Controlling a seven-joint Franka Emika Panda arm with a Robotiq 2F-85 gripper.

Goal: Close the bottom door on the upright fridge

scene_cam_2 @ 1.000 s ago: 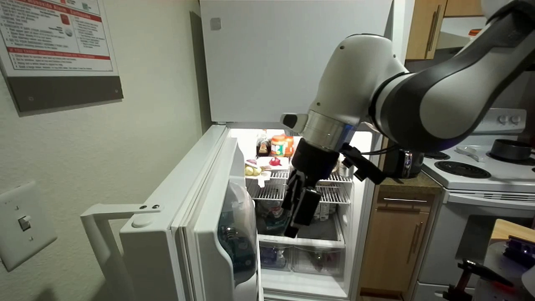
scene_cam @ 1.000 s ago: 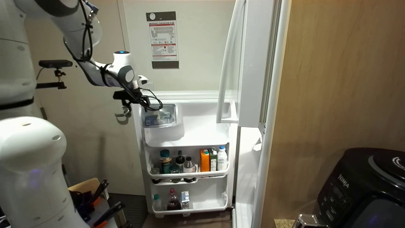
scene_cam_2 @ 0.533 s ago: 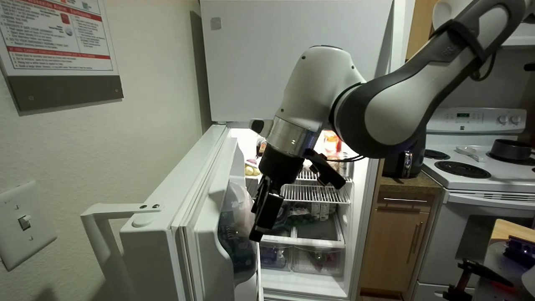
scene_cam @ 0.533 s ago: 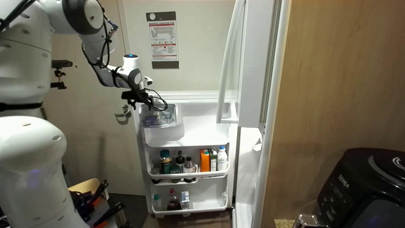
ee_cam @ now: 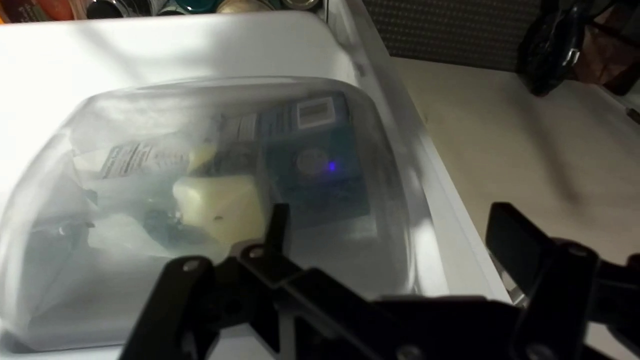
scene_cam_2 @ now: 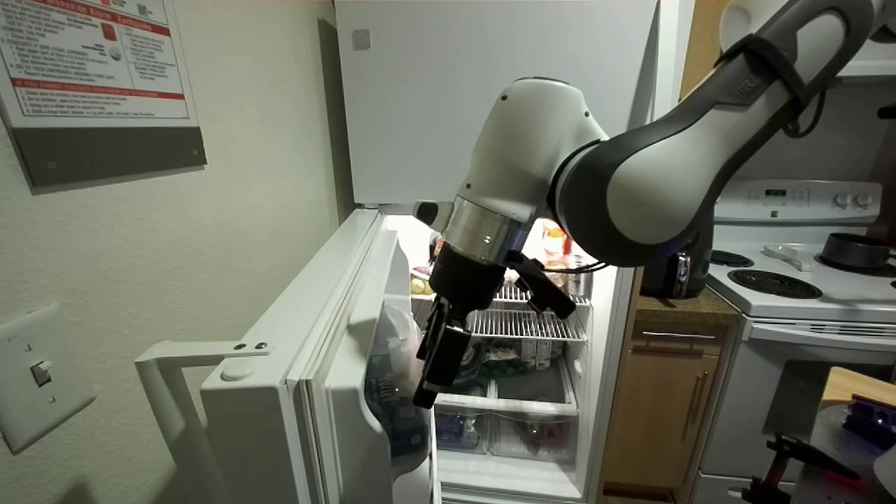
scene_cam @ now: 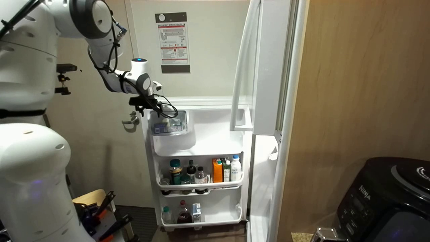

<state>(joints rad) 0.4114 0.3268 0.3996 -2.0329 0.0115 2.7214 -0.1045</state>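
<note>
The bottom door (scene_cam: pixel 218 131) of the upright fridge (scene_cam: pixel 270 67) stands wide open. Its inner side shows racks of bottles and a clear bin (scene_cam: pixel 169 122). The door (scene_cam_2: pixel 308 294) and fridge (scene_cam_2: pixel 434 105) also show in an exterior view, with the lit interior exposed. My gripper (scene_cam: pixel 149 113) is at the door's upper free corner, beside the bin; it also shows in an exterior view (scene_cam_2: pixel 435 374). In the wrist view the gripper (ee_cam: pixel 390 215) is open and empty. One finger is over the bin, the other past the door's free edge (ee_cam: pixel 455 225). I cannot tell whether either touches.
The upper door with its long handle (scene_cam: pixel 242 67) is shut. The bottom door's handle (scene_cam_2: pixel 175 399) is near the wall with a light switch (scene_cam_2: pixel 42 374). A tool cart (scene_cam: pixel 104 215) stands by the arm's base. A black appliance (scene_cam: pixel 386 201) and a stove (scene_cam_2: pixel 805 280) are nearby.
My arm has moved toward the bottom door's inner side, bringing the gripper to its free edge by the bin. In the last half second it has barely moved. The door has not moved.
</note>
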